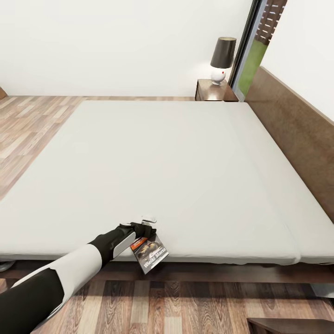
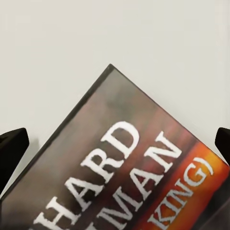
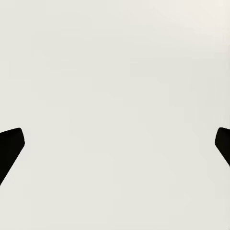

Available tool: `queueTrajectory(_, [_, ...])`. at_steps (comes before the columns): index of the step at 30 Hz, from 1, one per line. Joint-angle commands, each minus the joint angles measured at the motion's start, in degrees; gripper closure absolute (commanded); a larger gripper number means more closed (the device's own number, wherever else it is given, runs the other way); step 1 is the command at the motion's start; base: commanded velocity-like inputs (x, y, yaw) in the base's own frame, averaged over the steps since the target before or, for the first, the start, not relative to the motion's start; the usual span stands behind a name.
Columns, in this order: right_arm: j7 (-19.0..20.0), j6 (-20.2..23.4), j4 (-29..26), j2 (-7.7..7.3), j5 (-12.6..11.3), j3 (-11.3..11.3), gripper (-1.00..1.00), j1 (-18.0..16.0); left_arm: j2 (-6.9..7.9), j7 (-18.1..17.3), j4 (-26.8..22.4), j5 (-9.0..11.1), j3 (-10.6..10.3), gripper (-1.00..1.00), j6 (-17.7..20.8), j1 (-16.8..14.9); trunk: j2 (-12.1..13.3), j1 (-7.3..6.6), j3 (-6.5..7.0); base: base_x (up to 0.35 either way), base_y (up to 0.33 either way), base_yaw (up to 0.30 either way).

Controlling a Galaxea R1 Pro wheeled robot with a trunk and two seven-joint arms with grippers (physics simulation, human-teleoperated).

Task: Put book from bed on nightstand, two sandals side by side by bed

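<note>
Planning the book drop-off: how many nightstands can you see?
1: a nightstand beyond the bed's far corner, by the headboard, with a lamp on it. Another may be out of frame.

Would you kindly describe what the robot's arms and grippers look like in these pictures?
The left arm has glossy white shell segments alternating with matte black sections, black at the wrist. The left gripper is black with a small white part near its tip. In both wrist views the fingers appear as plain black wedges; no cables or markings are visible.

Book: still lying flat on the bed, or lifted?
Still lying flat on the bed. The book lies beneath the left gripper, jutting out over the near edge of the bed, cover facing up. Whether the jaws clamp it: no, they are open.
</note>
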Motion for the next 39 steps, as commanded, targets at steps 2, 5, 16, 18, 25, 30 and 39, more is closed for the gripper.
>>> queueTrajectory(2, [-0.2,0.1,0.1,-0.01,0.5,-0.5,-1.0,0.0,0.03,0.0,0.0,1.9,-0.3,-1.0,0.1,0.6,0.0,0.03,-0.04,0.0,0.0,0.0])
queueTrajectory(5, [-0.2,0.1,0.1,-0.01,0.5,-0.5,-1.0,0.0,0.02,0.0,0.0,1.9,-0.3,-1.0,0.1,0.6,0.0,0.03,-0.04,0.0,0.0,0.0])
queueTrajectory(16, [-0.2,0.1,0.1,-0.01,0.6,-0.4,-1.0,0.0,0.02,0.0,0.0,1.9,-0.3,-1.0,0.1,0.6,0.0,0.03,-0.04,0.0,0.0,0.0])
queueTrajectory(18, [-0.2,0.1,0.1,-0.01,0.6,-0.4,-1.0,0.0,0.01,0.0,0.0,1.9,-0.3,-1.0,0.1,0.6,0.0,0.03,-0.04,0.0,0.0,0.0])
queueTrajectory(25, [-0.2,0.1,0.1,-0.01,0.6,-0.4,-1.0,0.0,0.0,0.0,0.0,1.9,-0.3,-1.0,0.1,0.6,0.0,0.03,-0.04,0.0,0.0,0.0])
queueTrajectory(30, [-0.2,0.1,0.1,-0.01,0.6,-0.4,-1.0,0.0,0.0,0.0,0.0,1.9,-0.3,-1.0,0.1,0.6,0.0,0.03,-0.04,0.0,0.0,0.0])
queueTrajectory(39, [-0.1,0.1,0.1,-0.01,0.6,-0.4,-1.0,0.0,0.0,0.0,0.0,1.9,-0.3,-1.0,0.1,0.6,0.0,0.03,-0.04,0.0,0.0,0.0])
